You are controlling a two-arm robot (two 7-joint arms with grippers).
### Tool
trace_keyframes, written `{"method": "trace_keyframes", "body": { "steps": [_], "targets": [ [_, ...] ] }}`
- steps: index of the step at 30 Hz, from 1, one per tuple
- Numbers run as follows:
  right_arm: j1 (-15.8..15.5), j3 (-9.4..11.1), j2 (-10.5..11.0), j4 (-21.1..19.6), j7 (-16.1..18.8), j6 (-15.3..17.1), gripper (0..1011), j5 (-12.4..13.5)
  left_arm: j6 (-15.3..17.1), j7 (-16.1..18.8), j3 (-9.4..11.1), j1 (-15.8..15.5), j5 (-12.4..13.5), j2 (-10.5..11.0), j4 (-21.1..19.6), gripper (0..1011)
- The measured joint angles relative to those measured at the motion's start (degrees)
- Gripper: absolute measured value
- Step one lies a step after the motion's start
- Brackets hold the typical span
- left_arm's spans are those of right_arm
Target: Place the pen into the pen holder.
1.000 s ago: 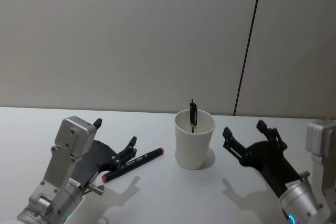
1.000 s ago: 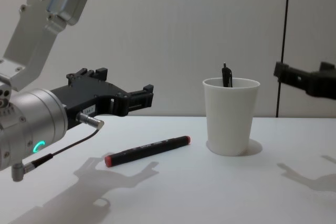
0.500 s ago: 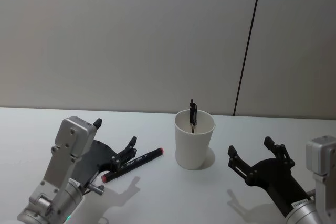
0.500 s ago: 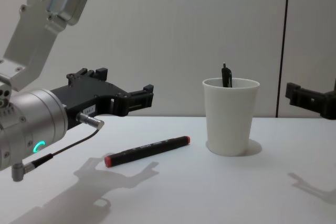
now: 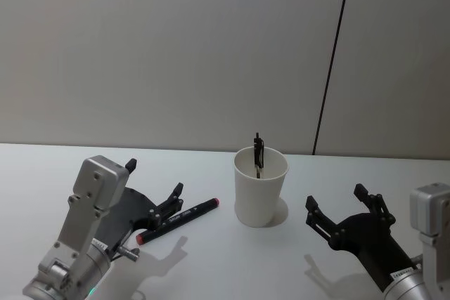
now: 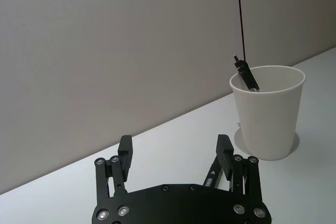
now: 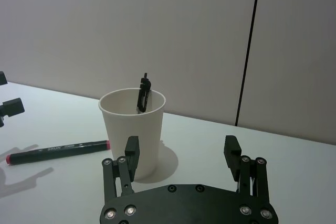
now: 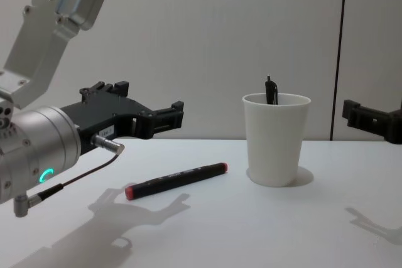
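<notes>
Looking down from the head: black pen [image 5: 259, 151] stands inside the pen holder [image 5: 260, 198], top above the rim; a marker [image 5: 179, 218] lies on the counter [image 5: 225, 265] beside the left claw [image 5: 155, 177], spread wide.
Left wrist: pen leans on the rim; likely light, stiff, grippable at its exposed top.
Right wrist: right claw [image 7: 181, 142] wide, empty, near the holder.
Chest: paper holder probably tips easily; open counter around.
</notes>
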Motion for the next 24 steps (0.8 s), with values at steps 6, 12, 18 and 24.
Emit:
{"method": "trace_keyframes", "body": {
  "steps": [6,12,18,24],
  "targets": [
    [0.0,0.0,0.0,0.0,0.0,0.0,1001,0.0,0.0,-1.2,-0.4,0.1,-0.7,0.2,-0.1,1003],
    [0.0,0.0,0.0,0.0,0.0,0.0,1001,0.0,0.0,-3.5,-1.1,0.5,-2.2,1.3,-0.5,1003],
    [0.0,0.0,0.0,0.0,0.0,0.0,1001,0.0,0.3,-6.4,-2.1,1.2,-4.1,2.9,-1.4,1004],
    [0.0,0.0,0.0,0.0,0.0,0.0,1001,0.0,0.8,-9.0,-3.1,1.8,-5.6,4.5,-2.0,1003]
  ]
}}
